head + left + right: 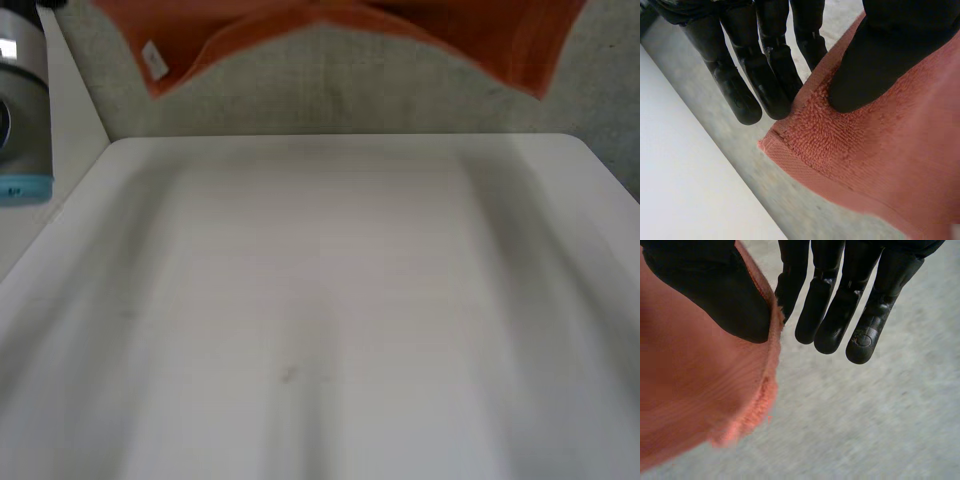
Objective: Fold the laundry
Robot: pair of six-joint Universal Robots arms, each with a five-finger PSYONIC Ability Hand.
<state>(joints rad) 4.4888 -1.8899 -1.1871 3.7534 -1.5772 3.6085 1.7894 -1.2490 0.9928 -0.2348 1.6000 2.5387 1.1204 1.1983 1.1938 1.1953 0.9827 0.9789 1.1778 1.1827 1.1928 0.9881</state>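
Towel (300,25), orange terry, being held up high above white table (330,300), in front of grey wall (340,90); white label (153,58) being shown near end on robot's left. Hemmed corner being pinched by left hand (880,55): thumb being pressed onto pile, straight fingers (765,75) being set behind edge. Another edge being pinched by right hand (715,290): thumb on cloth, fingers (860,305) being stretched straight beside hem, nearest one partly behind it. Left arm (20,110) being seen beside table's left side.
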